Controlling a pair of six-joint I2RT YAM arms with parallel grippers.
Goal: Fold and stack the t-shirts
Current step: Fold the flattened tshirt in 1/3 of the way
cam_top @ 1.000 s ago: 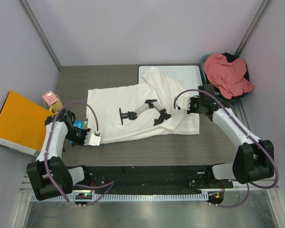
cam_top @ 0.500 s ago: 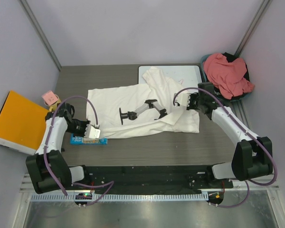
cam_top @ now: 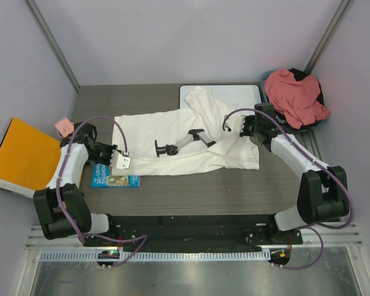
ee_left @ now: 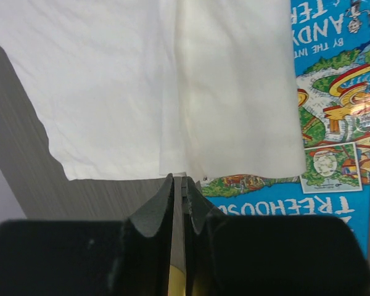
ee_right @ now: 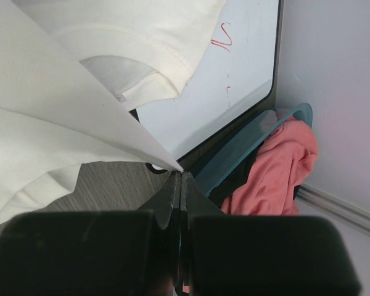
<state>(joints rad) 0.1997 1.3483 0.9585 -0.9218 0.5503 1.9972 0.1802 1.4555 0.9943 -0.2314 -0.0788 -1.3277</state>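
Far to the left of the whiteboard [cam_top: 246, 95], an orange folder [cam_top: 18, 157] is seen at the edge of the tabletop [cam_top: 191, 191]. A picture book [cam_top: 115, 177] lies left of the board and nearer the arms. Just beyond that book, the left fingers [cam_top: 123, 161] are pressed together on the near left corner of the white t-shirt [cam_top: 166, 132]. In the left wrist view the hem is pinched at the fingertips [ee_left: 169, 191], the cloth is spread flat beyond them, and part of the book shows past its edge.

The shirt is laid left of the whiteboard, with its long axis running left to right across the tabletop and its far right part draped over the board's left edge. It is plain and soft, creased, unevenly doubled on the right side, and not yet folded square. A black-and-white jointed gadget [cam_top: 180, 143] rests on its middle.

Just in front of the board's near right corner, the right fingers [cam_top: 231, 127] are closed on a lifted fold of the same shirt. In the right wrist view the cloth is drawn taut to the fingertips [ee_right: 174, 191]. The cloth thus extends from each arm towards the other, and each end is held by the nearer arm.

To the right of the whiteboard, the salmon t-shirt [cam_top: 294, 95] is heaped in a teal basket [cam_top: 306, 129], untouched. The right arm is judged the nearer to it.
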